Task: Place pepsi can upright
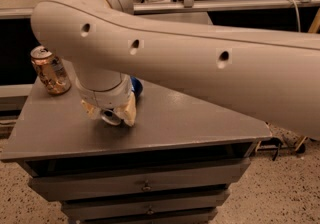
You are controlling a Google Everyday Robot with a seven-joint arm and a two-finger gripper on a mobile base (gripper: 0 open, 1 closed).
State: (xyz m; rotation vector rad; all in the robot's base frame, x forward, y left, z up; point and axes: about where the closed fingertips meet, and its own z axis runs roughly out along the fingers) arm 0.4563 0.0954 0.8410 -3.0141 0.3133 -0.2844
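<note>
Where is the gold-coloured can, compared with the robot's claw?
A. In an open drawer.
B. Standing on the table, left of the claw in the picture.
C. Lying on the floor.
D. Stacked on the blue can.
B: the orange-gold can stands upright on the table, picture-left of the gripper, which is down at the pepsi can.

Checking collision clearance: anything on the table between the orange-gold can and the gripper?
No. In the camera view, only bare tabletop separates the orange-gold can from the gripper, which is closing around the pepsi can.
</note>
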